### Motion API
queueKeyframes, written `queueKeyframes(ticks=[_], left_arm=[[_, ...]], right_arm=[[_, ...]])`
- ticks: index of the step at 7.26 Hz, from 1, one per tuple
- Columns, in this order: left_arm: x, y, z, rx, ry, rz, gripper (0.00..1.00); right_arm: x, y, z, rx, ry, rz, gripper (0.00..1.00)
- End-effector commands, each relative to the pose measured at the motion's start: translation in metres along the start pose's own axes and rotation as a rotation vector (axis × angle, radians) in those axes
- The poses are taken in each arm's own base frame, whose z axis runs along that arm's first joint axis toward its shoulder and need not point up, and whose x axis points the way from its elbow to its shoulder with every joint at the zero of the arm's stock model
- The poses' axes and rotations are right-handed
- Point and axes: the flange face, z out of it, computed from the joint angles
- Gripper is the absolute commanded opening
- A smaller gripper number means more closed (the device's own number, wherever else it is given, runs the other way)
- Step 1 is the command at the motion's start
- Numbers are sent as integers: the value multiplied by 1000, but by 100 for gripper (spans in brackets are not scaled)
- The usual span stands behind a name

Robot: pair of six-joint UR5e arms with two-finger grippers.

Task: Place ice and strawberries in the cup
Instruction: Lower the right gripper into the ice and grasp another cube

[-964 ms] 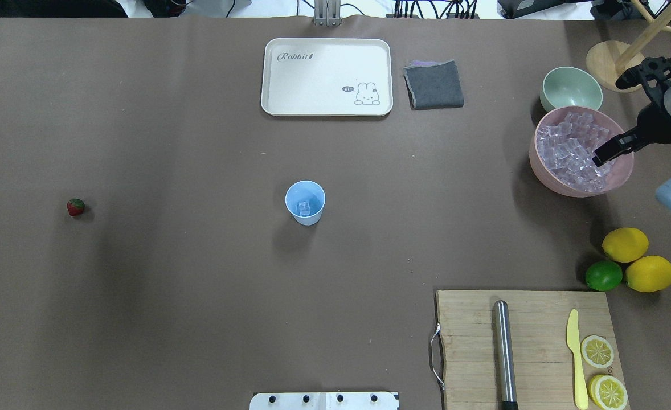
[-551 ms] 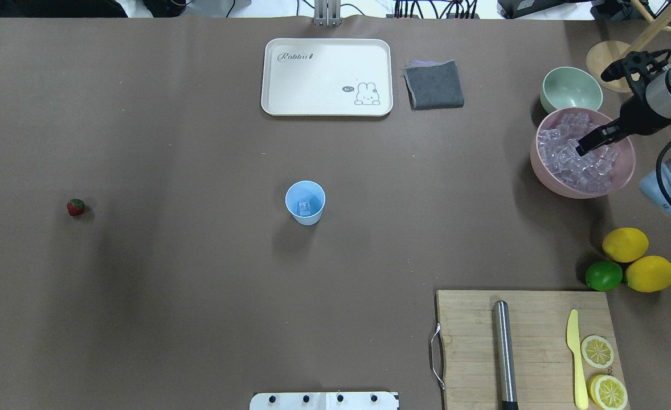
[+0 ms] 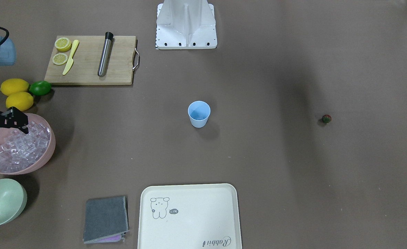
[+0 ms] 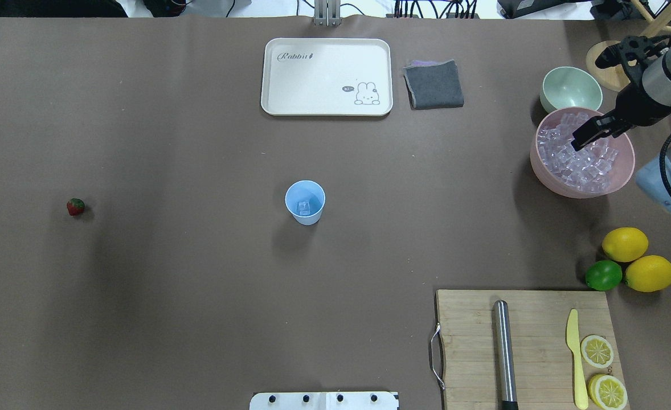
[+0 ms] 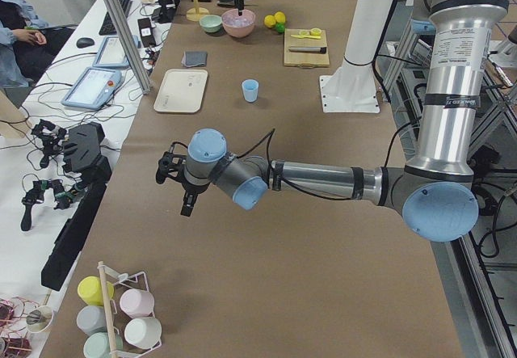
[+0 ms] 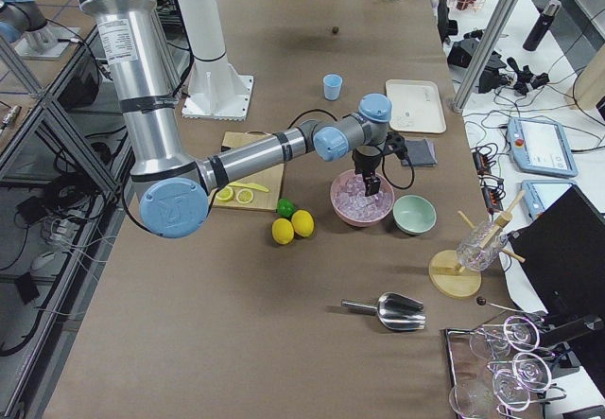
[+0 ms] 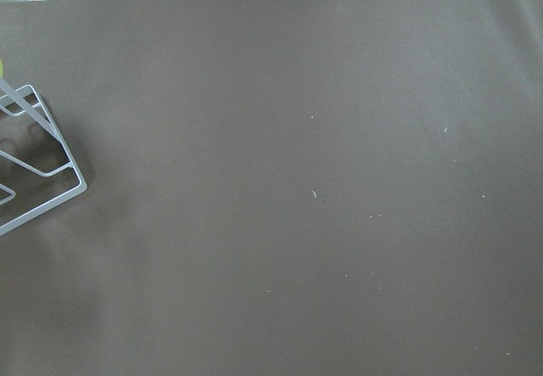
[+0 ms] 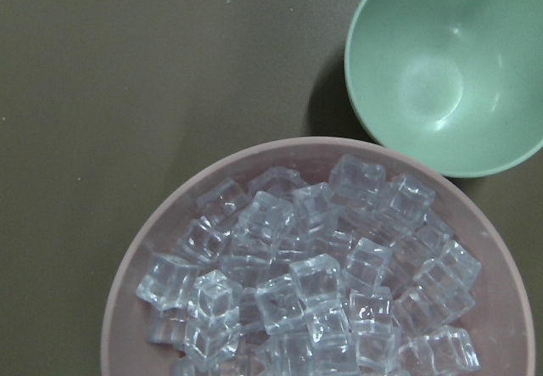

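The light blue cup stands upright mid-table with one ice cube in it; it also shows in the front view. The strawberry lies alone far to the left. A pile of ice fills the pink bowl at the right. My right gripper hangs just over the ice in the bowl, its fingers apart and empty. My left gripper hovers over bare table beyond the strawberry end, seen only from the side; I cannot tell if it is open.
A pale green bowl sits behind the pink bowl. Two lemons and a lime lie near a cutting board holding a steel rod, knife and lemon slices. A white tray and grey cloth lie at the back.
My right gripper has moved over the pink bowl from its near right side toward its middle and far side. The cup and strawberry have not moved.
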Motion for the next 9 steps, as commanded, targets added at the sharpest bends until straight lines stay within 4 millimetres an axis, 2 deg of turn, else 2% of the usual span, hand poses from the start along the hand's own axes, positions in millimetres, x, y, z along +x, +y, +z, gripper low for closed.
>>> queueKeyframes(ticks=[1, 3, 5, 6, 7, 9], left_arm=[[0, 1, 0, 0, 0, 2, 97], [-1, 1, 1, -2, -1, -2, 97], [0, 1, -2, 4, 1, 1, 97], [0, 2, -2, 3, 0, 0, 97], [0, 1, -2, 4, 1, 1, 97], [1, 1, -2, 3, 1, 3, 97]], right_arm=[[-8, 1, 28, -32, 24, -19, 91], [14, 3, 60, 8, 6, -45, 91], [14, 4, 62, 12, 4, -48, 91], [14, 4, 62, 12, 2, -48, 86], [14, 4, 62, 11, 3, -48, 76], [14, 4, 63, 11, 4, -50, 68]])
